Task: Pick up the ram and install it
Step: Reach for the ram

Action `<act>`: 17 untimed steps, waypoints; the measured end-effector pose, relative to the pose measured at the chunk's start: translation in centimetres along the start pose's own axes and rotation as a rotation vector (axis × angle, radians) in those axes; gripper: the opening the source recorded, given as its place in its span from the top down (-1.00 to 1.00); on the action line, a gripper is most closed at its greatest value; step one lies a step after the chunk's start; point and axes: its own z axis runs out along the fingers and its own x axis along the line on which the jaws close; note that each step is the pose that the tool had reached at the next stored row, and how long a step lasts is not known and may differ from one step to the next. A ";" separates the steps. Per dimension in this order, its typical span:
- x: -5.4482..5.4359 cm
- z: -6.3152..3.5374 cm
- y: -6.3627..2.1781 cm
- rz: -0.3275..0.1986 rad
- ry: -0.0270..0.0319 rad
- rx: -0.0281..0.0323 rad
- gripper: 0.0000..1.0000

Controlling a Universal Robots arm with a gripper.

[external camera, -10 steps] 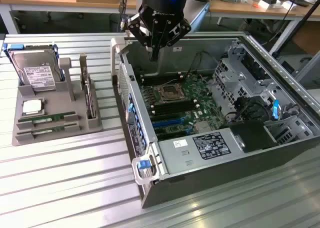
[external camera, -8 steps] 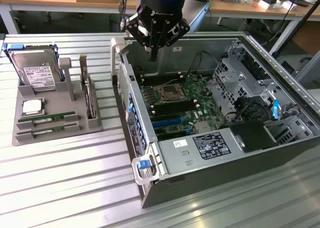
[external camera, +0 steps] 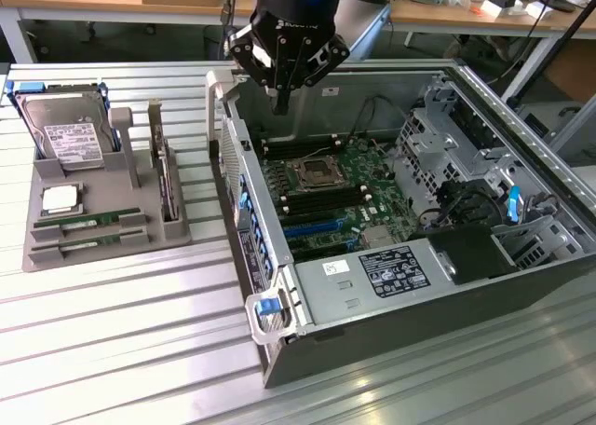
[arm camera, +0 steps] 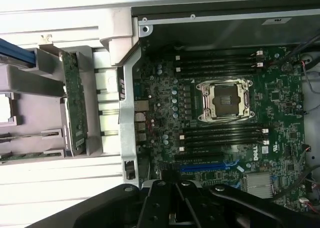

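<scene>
Clenched on nothing, the black two-finger robot gripper [external camera: 280, 97] [arm camera: 175, 213] hangs with its fingers pressed together over the far corner of the open grey metal computer case [external camera: 521, 117], above the green motherboard [external camera: 326, 197] [arm camera: 160, 113]. Nearest below it lie the black, vacant memory slots [external camera: 298, 148] [arm camera: 220, 63] and the square silver processor socket [external camera: 310, 171] [arm camera: 223, 101].

Well apart, towards the exterior view's left of the ribbed aluminium table [external camera: 112, 332], sits a grey moulded plastic holder tray [external camera: 102, 253]. The ram [external camera: 88, 222], a long thin green circuit-board stick, lies in a groove near the tray's front edge, with a second like stick [external camera: 88, 240] just beside it. A silver hard drive with a white label [external camera: 65, 136] stands at the tray's far edge, and a dark expansion card [external camera: 166, 178] [arm camera: 75, 103] stands upright along the tray's edge nearest the case.
</scene>
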 end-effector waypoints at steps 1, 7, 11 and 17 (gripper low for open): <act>0.1 0.00 -0.01 0.000 0.0000 0.0000 0.79; 1.0 -0.03 -0.08 0.000 0.0000 0.0000 0.79; 1.7 -0.04 -0.12 0.000 0.0000 0.0000 0.79; 3.4 -0.09 -0.26 0.000 0.0000 -0.0001 0.79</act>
